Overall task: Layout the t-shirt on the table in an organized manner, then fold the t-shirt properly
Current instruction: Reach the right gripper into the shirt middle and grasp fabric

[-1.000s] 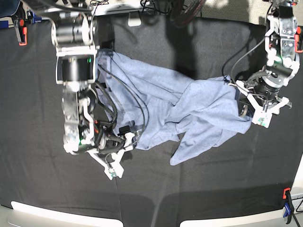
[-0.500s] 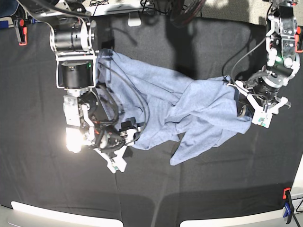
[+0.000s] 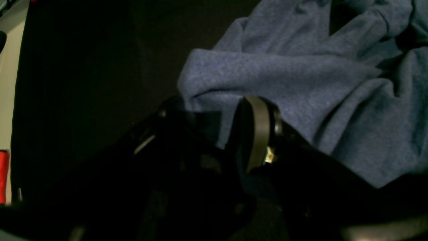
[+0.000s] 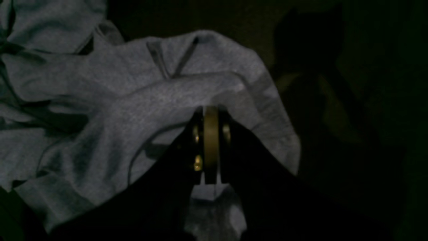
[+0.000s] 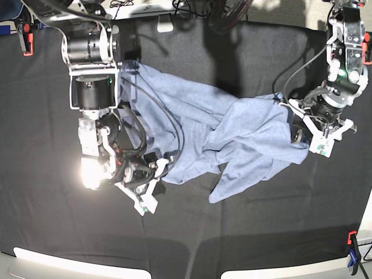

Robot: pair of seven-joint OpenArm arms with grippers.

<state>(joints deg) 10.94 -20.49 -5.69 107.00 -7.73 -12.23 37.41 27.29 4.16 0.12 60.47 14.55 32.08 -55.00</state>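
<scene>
Base view: I've got the t-shirt [image 5: 232, 139] lying crumpled across the middle of the black worktop [image 5: 58, 232], bunched w/ deep folds, one flap trailing toward the near edge. Right gripper [image 5: 152, 181] sits at the shirt's edge on this view's left side, cables draped over the cloth just above it. In the right wrist view the jaws are pressed together, pads flat against each other, w/ a fold of the t-shirt [image 4: 117, 100] bunched up right at the tips; no fabric is nipped between them, the cloth lies just beyond the pads. Left gripper [image 5: 325, 135] is at the opposite end of the shirt, on the view's right, by the cloth edge. Left wrist view shows its jaws spread apart, one pale pad visible, the other side dark, and a rounded fold of t-shirt [image 3: 301, 83] lying beyond them; can't tell if either pad presses the cloth. An orange clamp [image 5: 351, 238] sits at the worktop's near-right corner, another clamp [image 5: 26, 38] far-left.
</scene>
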